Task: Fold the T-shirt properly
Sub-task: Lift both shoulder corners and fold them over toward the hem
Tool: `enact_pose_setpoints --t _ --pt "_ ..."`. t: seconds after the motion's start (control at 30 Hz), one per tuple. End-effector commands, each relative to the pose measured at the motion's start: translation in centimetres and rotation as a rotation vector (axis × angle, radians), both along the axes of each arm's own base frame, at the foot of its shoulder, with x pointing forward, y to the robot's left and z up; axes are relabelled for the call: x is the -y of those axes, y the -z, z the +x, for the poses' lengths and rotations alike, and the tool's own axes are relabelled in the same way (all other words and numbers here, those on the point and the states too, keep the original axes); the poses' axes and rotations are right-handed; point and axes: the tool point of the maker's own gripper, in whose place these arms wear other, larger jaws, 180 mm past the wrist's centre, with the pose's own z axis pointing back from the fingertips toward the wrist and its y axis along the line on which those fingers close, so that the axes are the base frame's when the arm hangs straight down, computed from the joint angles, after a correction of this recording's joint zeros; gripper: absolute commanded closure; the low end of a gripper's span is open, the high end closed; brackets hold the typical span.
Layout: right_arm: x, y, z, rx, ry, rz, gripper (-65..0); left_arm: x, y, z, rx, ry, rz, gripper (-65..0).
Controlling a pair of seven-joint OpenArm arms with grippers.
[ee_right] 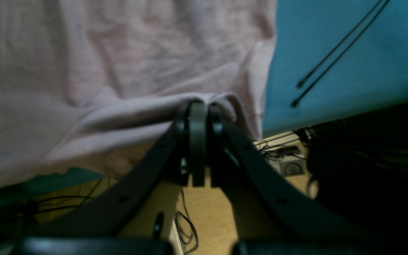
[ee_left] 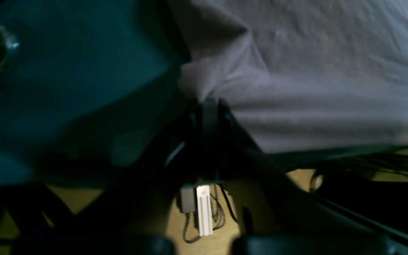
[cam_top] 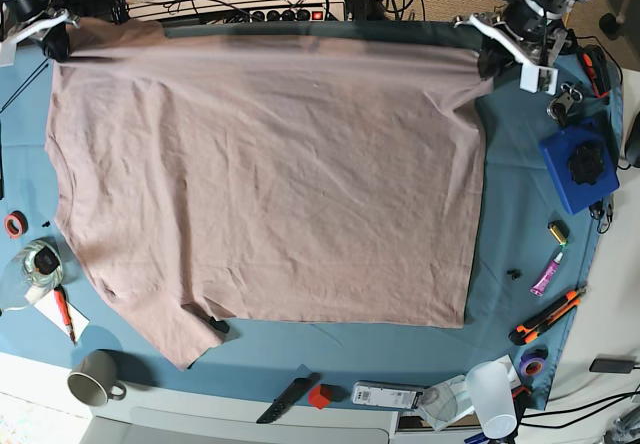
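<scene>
The pink-beige T-shirt (cam_top: 270, 174) lies spread out and wrinkled over the blue-teal table cloth (cam_top: 520, 194), with one sleeve (cam_top: 185, 339) sticking out at the near left. My left gripper (cam_top: 490, 59) is at the shirt's far right corner and is shut on a pinch of its edge; in the left wrist view the gripper (ee_left: 209, 106) bites the T-shirt (ee_left: 313, 88) fabric. My right gripper (cam_top: 55, 39) is at the far left corner, also shut on the cloth; in the right wrist view the gripper (ee_right: 198, 106) holds a bunched fold of the T-shirt (ee_right: 101, 71).
A blue box (cam_top: 578, 169), a purple marker (cam_top: 547, 272) and an orange cutter (cam_top: 545, 314) lie right of the shirt. A mug (cam_top: 95, 379), a red cube (cam_top: 319, 396) and a clear cup (cam_top: 493, 396) line the near edge. Two thin cables (ee_right: 331, 53) cross the cloth.
</scene>
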Motion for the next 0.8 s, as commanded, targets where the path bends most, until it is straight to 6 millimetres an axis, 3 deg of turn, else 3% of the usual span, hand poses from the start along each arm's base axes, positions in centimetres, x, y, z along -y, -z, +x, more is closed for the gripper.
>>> enact_pose_setpoints --t 0.0,0.2,0.53,0.77 --pt "0.7 -1.1 0.9 0.030 -0.005 -0.035 0.0 -0.1 -0.7 0.6 0.036 -0.003 0.010 0.0" --pt "-0.1 -0.4 2.8 0.024 -0.036 -0.046 0.0 0.6 -1.2 2.2 0.081 0.024 0.028 0.0" --pt "-0.6 0.2 6.0 0.041 -0.039 -0.079 0.0 -1.8 -1.3 3.2 0.099 0.000 0.163 0.0" --pt "-0.1 -0.7 7.8 0.085 -0.028 -0.111 0.0 -0.2 -2.1 4.5 0.155 0.033 0.133 0.0"
